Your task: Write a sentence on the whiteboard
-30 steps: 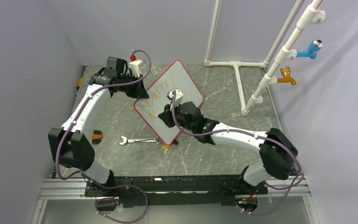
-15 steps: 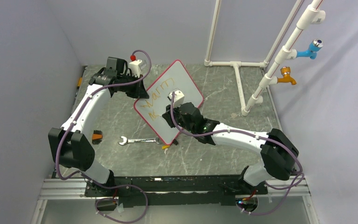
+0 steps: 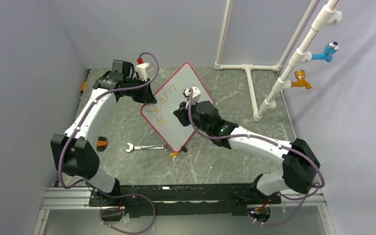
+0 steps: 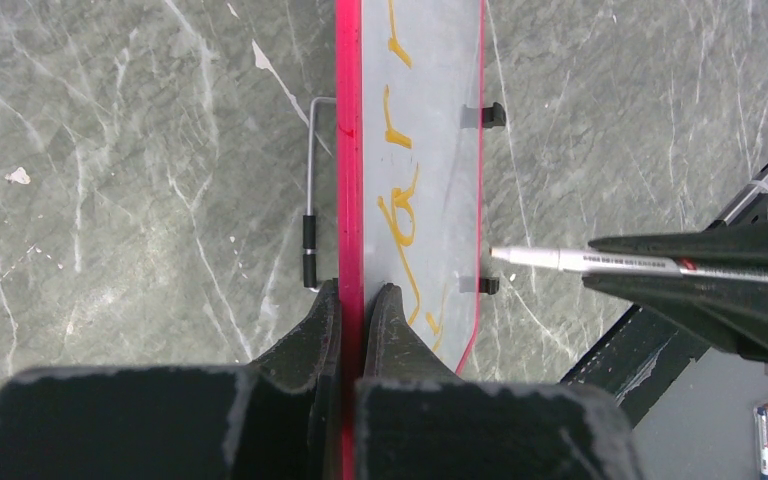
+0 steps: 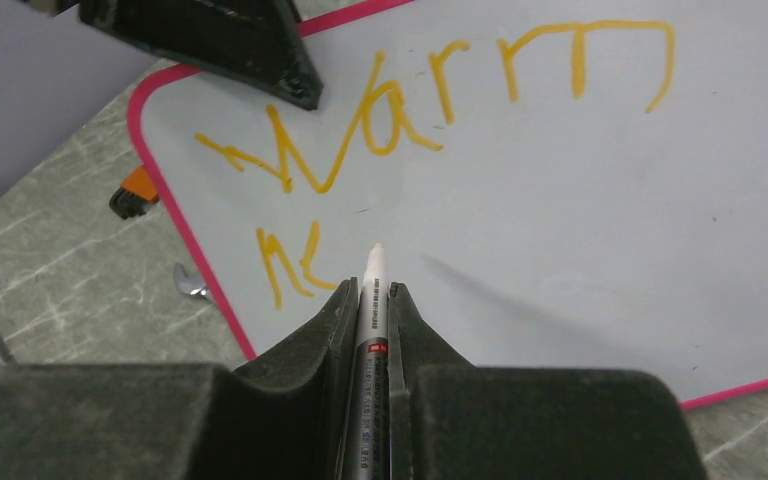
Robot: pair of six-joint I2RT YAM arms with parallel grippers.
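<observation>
The whiteboard [image 3: 170,133], white with a red-pink rim, stands tilted on the table. My left gripper [image 3: 146,96] is shut on its upper left rim; in the left wrist view the gripper [image 4: 352,292] pinches the red rim [image 4: 350,150]. My right gripper [image 3: 181,110] is shut on a silver marker [image 5: 370,300] in front of the board face [image 5: 560,200]. The marker tip hovers just off the board, right of the second line. Orange writing reads "Warm" [image 5: 440,100], with short strokes [image 5: 290,262] below it. The marker also shows in the left wrist view [image 4: 560,260].
A wrench [image 3: 144,147] lies on the table below the board. A small orange-black piece [image 3: 102,142] sits at the left. A bent metal wire with a black sleeve sticks out behind the board. White pipes [image 3: 254,68] with blue [image 3: 327,51] and orange [image 3: 301,81] taps stand at the back right.
My right gripper with the marker has moved right and up along the board, off the second line's strokes. The left gripper and the board have not moved.
</observation>
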